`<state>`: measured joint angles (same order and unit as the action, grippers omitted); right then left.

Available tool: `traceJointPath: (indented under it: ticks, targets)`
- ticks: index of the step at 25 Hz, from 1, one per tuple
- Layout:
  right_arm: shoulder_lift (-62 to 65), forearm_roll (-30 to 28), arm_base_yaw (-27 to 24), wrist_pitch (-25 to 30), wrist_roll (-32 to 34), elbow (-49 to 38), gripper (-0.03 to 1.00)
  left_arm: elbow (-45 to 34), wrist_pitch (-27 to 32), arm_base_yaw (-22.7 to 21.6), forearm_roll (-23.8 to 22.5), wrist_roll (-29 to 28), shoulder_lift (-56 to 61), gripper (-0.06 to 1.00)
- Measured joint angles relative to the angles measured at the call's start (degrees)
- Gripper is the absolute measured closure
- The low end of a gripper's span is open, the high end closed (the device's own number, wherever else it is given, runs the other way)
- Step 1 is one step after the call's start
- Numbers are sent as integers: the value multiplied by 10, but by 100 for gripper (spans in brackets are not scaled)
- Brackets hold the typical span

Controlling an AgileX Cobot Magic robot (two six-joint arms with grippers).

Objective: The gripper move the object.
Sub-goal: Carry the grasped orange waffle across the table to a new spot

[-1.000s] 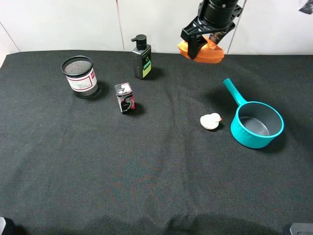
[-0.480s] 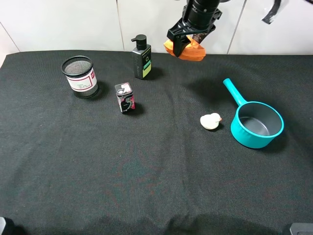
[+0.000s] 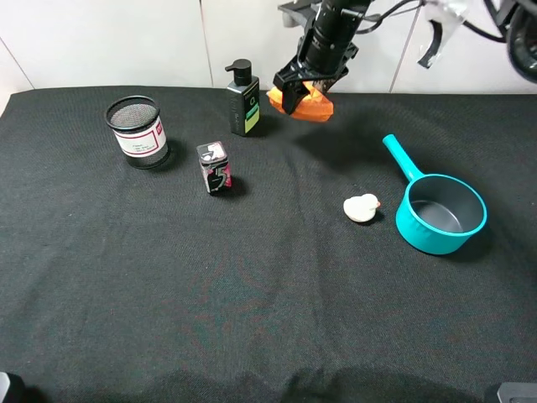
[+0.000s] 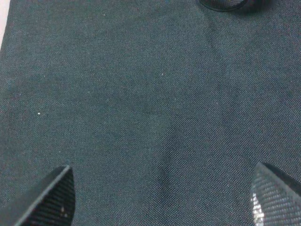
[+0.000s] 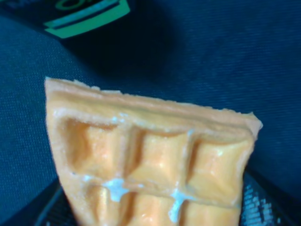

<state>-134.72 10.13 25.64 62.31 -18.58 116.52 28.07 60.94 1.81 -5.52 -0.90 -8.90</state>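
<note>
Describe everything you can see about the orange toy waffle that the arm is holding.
The waffle is a flat orange-yellow wedge that looks like plastic, with a grid of square pockets, a raised rim and whitish flecks in some grooves. The right end effector is clamped on it. It hangs tilted and appears lifted clear of the black cloth, near the back of the table, just right of the dark pump bottle. Nothing else visibly touches it.

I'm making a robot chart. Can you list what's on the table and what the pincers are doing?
Right pincer: shut on waffle, in the air near the bottle
Left pincer: open, empty, over bare cloth
View's left: cup, box
View's right: duck beside pan
</note>
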Motion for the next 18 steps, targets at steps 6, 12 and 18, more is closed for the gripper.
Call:
traceJointPath:
  ticks: [6, 12, 18]
  targets:
    - [-33, 4, 0, -9, -2, 3, 47, 0, 0, 0, 0, 0, 0, 15]
    - [-48, 12, 0, -28, -9, 6, 47, 0, 0, 0, 0, 0, 0, 15]
    - [-65, 18, 0, -32, -14, 6, 47, 0, 0, 0, 0, 0, 0, 15]
